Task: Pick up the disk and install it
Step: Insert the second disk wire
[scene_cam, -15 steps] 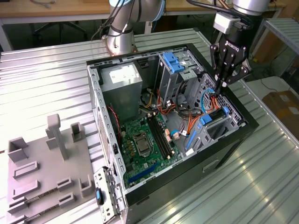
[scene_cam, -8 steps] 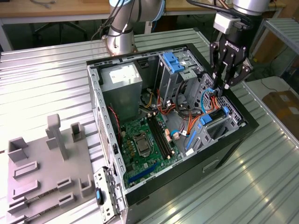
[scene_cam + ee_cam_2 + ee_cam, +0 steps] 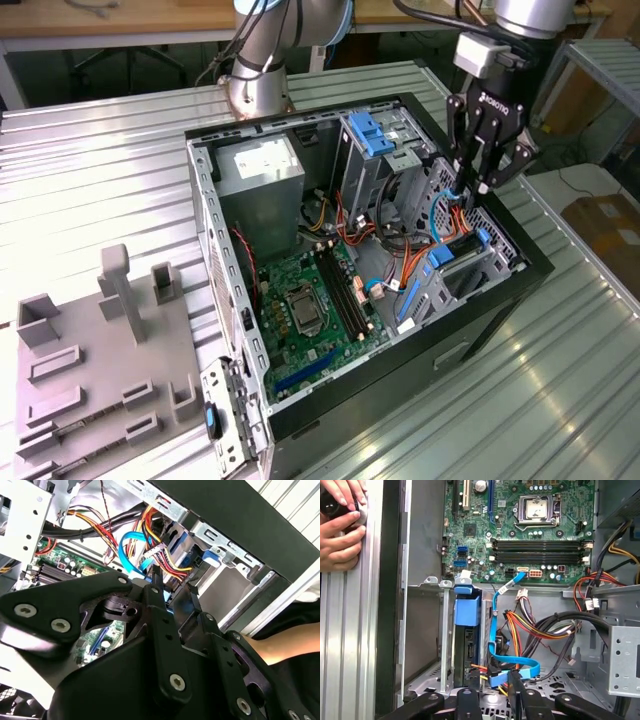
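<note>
The disk [image 3: 468,645] stands on edge in a slot of the drive cage [image 3: 427,630], its blue side rail [image 3: 467,605] on top and its dark edge below. In the exterior view the disk [image 3: 452,252] sits in the cage at the case's right side, under orange and blue cables. My gripper [image 3: 472,188] hangs just above that cage. Its black fingers [image 3: 470,692] stand apart over the disk's cabled end, with only a blue data cable [image 3: 512,667] and wires between them. In the second wrist view the gripper [image 3: 173,586] points at the same cable bundle.
The open computer case [image 3: 520,270] lies on a ribbed metal table. Inside are the motherboard [image 3: 310,300], a grey power-supply box [image 3: 260,175] and a blue bracket [image 3: 372,130]. A grey fixture plate [image 3: 90,370] lies at the exterior view's left. A person's hands [image 3: 340,525] rest outside the case wall.
</note>
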{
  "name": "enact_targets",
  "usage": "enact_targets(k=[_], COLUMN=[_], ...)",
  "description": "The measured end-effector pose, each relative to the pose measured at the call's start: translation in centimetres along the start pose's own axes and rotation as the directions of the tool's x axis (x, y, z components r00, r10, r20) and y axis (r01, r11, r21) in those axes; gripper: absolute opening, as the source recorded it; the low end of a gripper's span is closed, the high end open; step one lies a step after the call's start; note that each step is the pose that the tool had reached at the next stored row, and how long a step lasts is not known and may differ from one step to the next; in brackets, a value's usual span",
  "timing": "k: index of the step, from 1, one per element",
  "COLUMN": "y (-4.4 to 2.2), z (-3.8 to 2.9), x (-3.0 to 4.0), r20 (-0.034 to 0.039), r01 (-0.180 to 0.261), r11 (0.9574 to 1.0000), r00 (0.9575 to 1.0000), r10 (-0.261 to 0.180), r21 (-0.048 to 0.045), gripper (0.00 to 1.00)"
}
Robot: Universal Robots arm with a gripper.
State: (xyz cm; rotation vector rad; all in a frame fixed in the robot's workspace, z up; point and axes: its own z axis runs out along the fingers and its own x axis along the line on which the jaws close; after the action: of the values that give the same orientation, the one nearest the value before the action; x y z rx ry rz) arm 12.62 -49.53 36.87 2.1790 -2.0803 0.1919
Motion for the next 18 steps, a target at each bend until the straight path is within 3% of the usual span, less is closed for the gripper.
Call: enact_targets(k=[5,6,7,14,17,18], y=[0.0,0.0,0.0,0.02,0.7,1.03], z=[0.04,0.05,0.05,0.08,0.13,0.16], x=[-0.01,-0.01,-0.01,0.06,0.4,0.55], r20=[0.0002,0.0002,0.0002,0.0003,-0.0006,0.0115], r01=[0.0,0.0,0.0,0.0,0.001,0.001], r11=[1.0,1.0,1.0,1.0,1.0,1.0], r00=[1.0,1.0,1.0,1.0,1.0,0.9999], r10=[0.0,0.0,0.0,0.0,-0.001,-0.001], r21=[0.0,0.0,0.0,0.0001,0.0038,0.0047], gripper=[0.34,0.21,0.16,0.16,0.16,0.16])
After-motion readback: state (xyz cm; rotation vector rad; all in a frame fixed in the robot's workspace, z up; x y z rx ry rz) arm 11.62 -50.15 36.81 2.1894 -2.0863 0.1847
